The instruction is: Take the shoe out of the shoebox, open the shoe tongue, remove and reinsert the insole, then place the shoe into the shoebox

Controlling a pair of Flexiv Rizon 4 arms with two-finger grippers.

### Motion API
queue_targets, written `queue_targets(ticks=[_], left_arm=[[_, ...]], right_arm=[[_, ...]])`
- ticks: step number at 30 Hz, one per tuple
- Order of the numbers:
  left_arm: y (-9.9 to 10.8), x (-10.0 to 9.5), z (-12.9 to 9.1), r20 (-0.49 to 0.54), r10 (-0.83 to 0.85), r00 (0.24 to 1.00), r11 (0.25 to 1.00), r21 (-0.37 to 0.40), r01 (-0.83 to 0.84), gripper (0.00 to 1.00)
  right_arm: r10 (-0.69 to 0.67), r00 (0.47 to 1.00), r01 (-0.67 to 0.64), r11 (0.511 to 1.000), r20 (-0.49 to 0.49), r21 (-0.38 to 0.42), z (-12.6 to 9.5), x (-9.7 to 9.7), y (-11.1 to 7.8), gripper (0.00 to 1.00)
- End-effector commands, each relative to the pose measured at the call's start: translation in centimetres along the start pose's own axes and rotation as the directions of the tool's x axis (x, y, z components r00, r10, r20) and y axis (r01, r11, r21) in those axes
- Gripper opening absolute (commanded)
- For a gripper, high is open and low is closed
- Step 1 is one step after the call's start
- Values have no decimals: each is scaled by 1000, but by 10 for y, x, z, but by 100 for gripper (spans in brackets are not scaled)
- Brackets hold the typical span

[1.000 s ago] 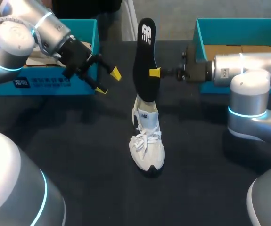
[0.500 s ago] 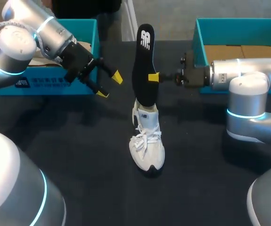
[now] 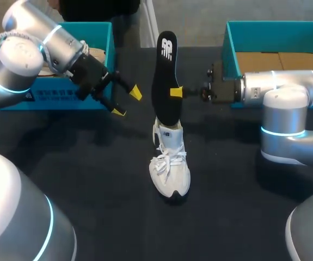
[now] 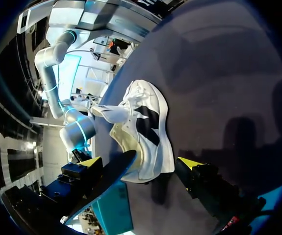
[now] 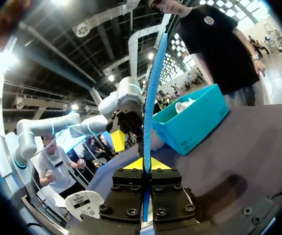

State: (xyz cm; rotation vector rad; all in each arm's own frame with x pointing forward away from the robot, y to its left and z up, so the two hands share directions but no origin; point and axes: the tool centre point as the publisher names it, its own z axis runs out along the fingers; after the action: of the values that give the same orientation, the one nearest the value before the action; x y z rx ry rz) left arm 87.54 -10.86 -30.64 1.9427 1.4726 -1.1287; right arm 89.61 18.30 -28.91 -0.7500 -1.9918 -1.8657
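the white sneaker stands on its sole near the middle of the black worktop, toe toward the near edge, laces tied, outside both boxes. the black insole rises almost upright from the shoe's mouth, its lower end at the heel opening and its upper end tilted slightly toward the far edge. whether that lower end sits inside the shoe cannot be told.

the right gripper comes in level from the right edge and is clenched on the insole at about mid-length. in the right wrist view its fingers pinch the insole's thin edge from both sides.

the left gripper hangs released above the worktop, left of the insole and apart from it, jaws spread wide with nothing between them. in the left wrist view the sneaker lies ahead of it.

the left teal shoebox sits at the far-left corner and the right teal shoebox at the far-right corner.
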Motion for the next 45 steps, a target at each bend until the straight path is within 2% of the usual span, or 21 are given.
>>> queue_targets(ticks=[1,21,33,45], left_arm=[[1,2,3,4,-2,1000,1000,-6,2,100],[15,-3,6,67,-6,998,995,-102,13,100],[35,-10,19,85,2,996,993,-116,8,100],[37,-17,14,102,14,995,992,-122,-1,100]], right_arm=[[2,1000,-2,1000,-1,3,2,-1,-1,0],[-5,1000,5,1000,-3,11,-2,-3,-3,0],[-17,1000,17,1000,-11,20,-2,-6,-1,0],[-19,1000,20,999,-16,28,-3,-12,-2,0]])
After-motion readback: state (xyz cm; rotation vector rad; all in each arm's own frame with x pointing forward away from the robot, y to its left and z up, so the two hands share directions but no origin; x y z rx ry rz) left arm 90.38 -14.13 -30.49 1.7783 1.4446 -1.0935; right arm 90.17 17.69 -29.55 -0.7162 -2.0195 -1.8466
